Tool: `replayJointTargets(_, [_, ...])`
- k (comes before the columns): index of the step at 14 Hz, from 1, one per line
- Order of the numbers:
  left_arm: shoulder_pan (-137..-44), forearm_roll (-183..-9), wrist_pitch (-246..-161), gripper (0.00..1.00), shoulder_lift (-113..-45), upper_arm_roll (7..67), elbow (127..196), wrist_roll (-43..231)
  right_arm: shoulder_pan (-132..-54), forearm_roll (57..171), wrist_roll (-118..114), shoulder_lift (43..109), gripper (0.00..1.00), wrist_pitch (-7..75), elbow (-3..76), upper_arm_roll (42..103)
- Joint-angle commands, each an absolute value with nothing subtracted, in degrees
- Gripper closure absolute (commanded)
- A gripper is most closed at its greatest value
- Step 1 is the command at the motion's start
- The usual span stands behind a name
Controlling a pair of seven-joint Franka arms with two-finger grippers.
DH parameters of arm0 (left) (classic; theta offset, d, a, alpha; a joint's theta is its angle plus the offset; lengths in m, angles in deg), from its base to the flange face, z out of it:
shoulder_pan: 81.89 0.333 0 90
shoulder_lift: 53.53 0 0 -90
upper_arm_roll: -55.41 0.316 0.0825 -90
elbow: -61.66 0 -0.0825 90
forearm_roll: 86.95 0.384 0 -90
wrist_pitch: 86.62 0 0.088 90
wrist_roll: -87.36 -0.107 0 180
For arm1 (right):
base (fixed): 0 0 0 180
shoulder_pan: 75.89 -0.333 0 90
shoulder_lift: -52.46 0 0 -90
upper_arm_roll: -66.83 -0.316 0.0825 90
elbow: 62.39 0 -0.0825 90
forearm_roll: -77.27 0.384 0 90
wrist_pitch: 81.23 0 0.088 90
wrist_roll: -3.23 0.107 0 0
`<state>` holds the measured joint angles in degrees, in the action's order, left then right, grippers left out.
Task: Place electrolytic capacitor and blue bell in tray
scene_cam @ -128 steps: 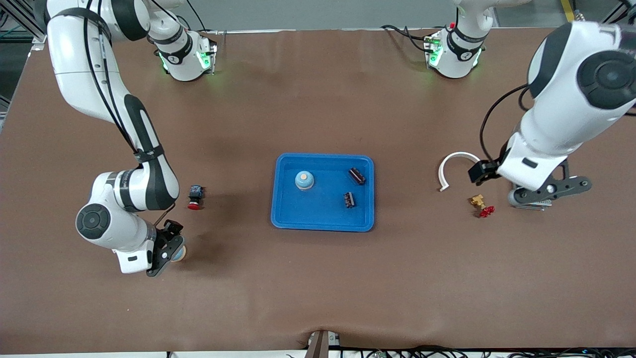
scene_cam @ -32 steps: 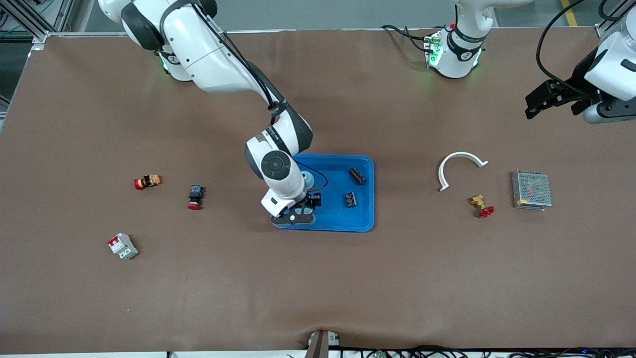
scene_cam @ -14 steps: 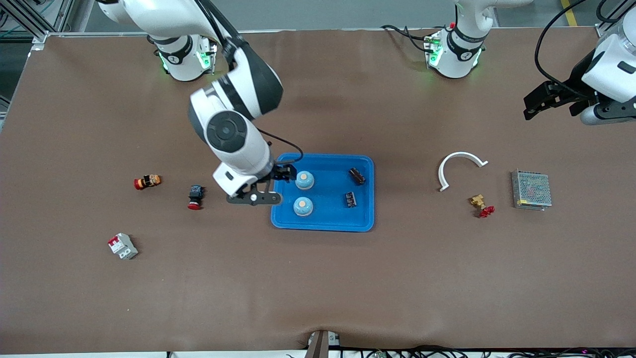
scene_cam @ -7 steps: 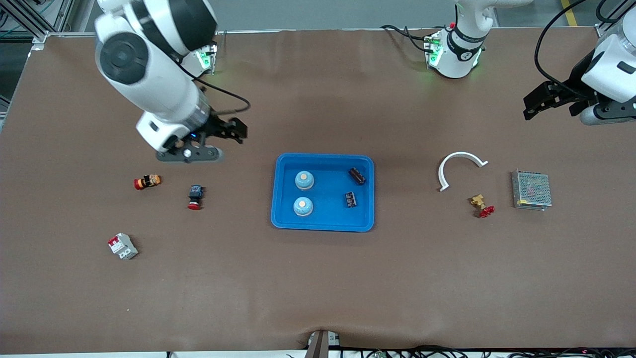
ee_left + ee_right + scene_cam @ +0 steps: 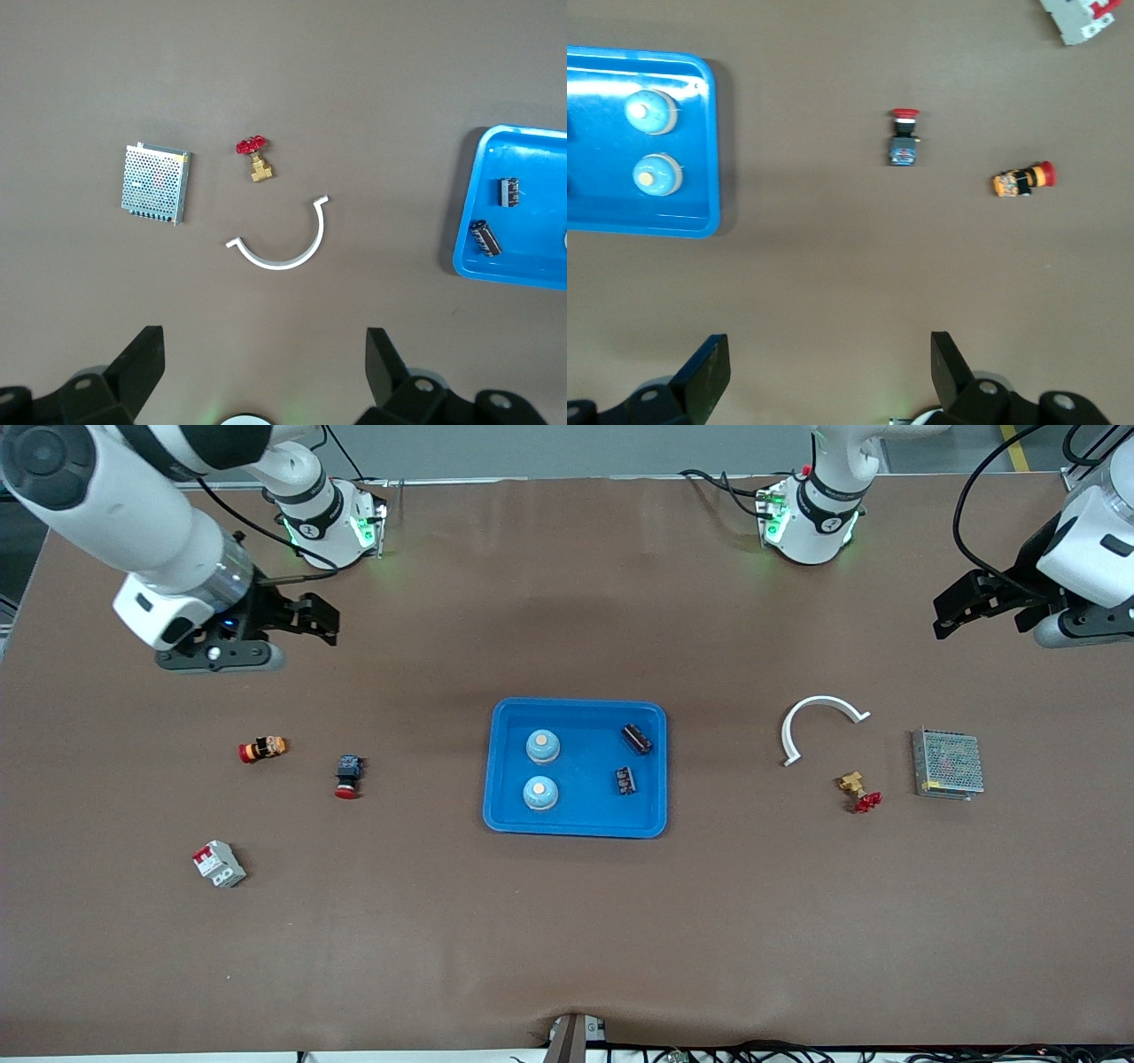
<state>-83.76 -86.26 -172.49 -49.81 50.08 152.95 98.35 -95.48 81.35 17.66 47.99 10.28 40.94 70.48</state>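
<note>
Now my right gripper has pulled away, jaws spread, over the surface's edge by the bases; the left gripper waits, jaws spread. Both blue bells and black electrolytic capacitors sit in the shallow blue plastic tray, so the job looks finished.

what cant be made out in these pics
- Left wrist view: the tray is cut by the frame edge; only a sliver of one bell shows.
- Right wrist view: the tray's other end is cut off, hiding both capacitors; the grey breaker is clipped at the corner.
- Front view: markings on the capacitors are too small to read.
</note>
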Motion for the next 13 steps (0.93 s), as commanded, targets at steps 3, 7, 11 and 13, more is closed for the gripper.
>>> replayJointTargets(3, [-83.92,-86.87,-172.58,0.00,-49.22,50.40,153.25,97.56,-85.84,79.30,11.24,44.91,0.00,8.95,42.56,69.64])
replayJointTargets(7, [-83.92,-86.78,-172.58,0.00,-49.22,50.40,153.25,97.56,-80.57,76.92,7.56,44.99,0.00,8.77,42.29,69.64])
replayJointTargets(11, [-84.00,-86.78,-172.58,0.00,-49.22,50.40,152.81,97.56,-74.76,76.66,0.77,45.34,0.00,9.56,41.85,69.64])
replayJointTargets(13, [-84.00,-86.69,-172.58,0.00,-49.31,50.40,152.72,97.56,-73.88,76.57,0.68,45.35,0.00,9.74,41.77,69.55])
